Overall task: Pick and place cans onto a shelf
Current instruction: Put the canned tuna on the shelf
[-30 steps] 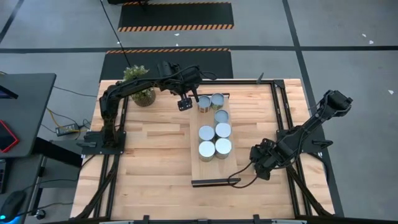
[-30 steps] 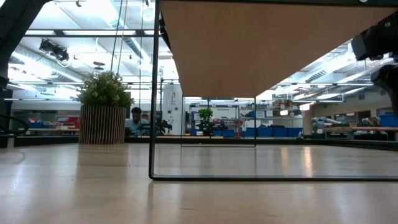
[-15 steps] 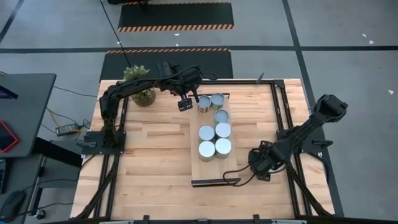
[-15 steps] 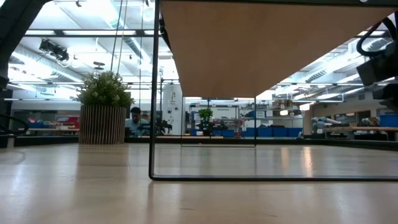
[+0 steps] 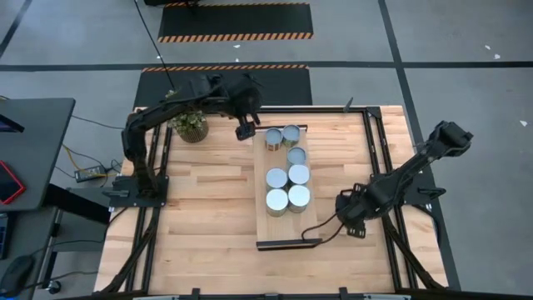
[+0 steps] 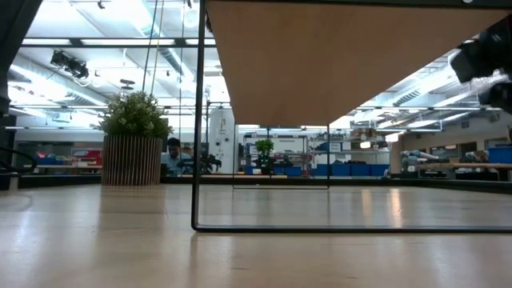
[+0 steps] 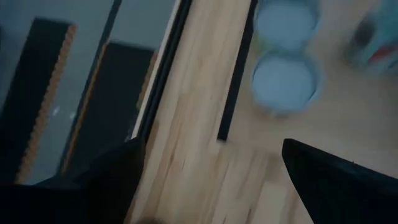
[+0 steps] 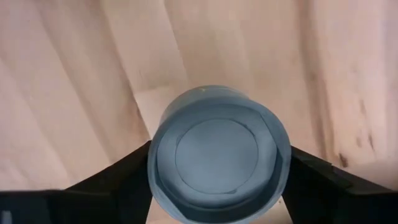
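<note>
Seven cans stand upright on the shelf [image 5: 265,225], among them one near its far end [image 5: 273,137] and one near its middle [image 5: 298,197]. From table height the shelf shows from below [image 6: 336,56]. My left gripper [image 5: 246,131] is open and empty beside the shelf's far left corner; its wrist view [image 7: 211,168] shows two of the cans [image 7: 284,81] ahead. My right gripper [image 5: 348,215] is right of the shelf's near end, shut on a grey-blue can [image 8: 217,152], which the gripper hides from overhead. My right gripper pinches the can's round side wall [image 8: 155,163] between its two fingers, one on each side. The fingers come from above, pointing down. The can is upright, its top up, and the gripper [image 6: 484,60] is low above the tabletop.
A potted plant [image 5: 190,125] stands at the table's far left corner, close behind my left arm. The shelf rests on a thin dark frame [image 6: 198,120]. Bare plank tabletop [image 5: 208,208] lies left of the shelf and around my right gripper.
My left gripper has drawn back a little toward the table's far edge, away from the far cans, and its arm has risen. My right gripper has closed on the can.
</note>
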Available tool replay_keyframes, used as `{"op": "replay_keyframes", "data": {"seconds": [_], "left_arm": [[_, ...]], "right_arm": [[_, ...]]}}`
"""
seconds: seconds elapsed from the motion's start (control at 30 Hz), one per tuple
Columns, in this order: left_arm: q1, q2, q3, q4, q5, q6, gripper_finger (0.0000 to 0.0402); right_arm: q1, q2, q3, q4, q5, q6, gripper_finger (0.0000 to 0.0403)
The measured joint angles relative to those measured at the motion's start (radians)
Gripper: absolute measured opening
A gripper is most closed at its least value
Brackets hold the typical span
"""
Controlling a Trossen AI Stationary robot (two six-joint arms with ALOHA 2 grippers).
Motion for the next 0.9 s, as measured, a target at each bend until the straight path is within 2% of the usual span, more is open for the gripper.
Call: {"op": "replay_keyframes", "data": {"seconds": [0.1, 0.23, 0.37, 0.5, 0.63, 0.73, 0.9], "left_arm": [[0.014, -0.031, 0.000, 0.075, 0.081, -0.027, 0.0385], [0.000, -0.042, 0.000, 0.121, 0.090, -0.012, 0.0385], [-0.021, -0.042, 0.000, 0.128, 0.076, -0.007, 0.0385], [-0.027, -0.042, 0.000, 0.093, 0.038, -0.063, 0.0385], [-0.023, -0.042, 0.000, 0.055, 0.058, -0.100, 0.0385], [-0.026, -0.042, 0.000, 0.051, 0.061, -0.087, 0.0385], [-0.035, -0.066, 0.000, 0.058, 0.062, -0.085, 0.0385]], "right_arm": [[-0.036, -0.088, 0.013, -0.034, 0.008, 0.042, 0.0291], [-0.074, -0.181, 0.068, -0.063, 0.039, 0.068, 0.0302], [-0.101, -0.222, 0.174, -0.120, 0.071, 0.056, 0.0301], [-0.139, -0.209, 0.324, -0.244, 0.117, 0.039, 0.0299], [-0.216, -0.162, 0.495, -0.342, 0.221, -0.023, 0.0299], [-0.328, -0.124, 0.618, -0.388, 0.271, -0.073, 0.0300], [-0.528, -0.057, 0.791, -0.396, 0.262, -0.148, 0.0299]]}}
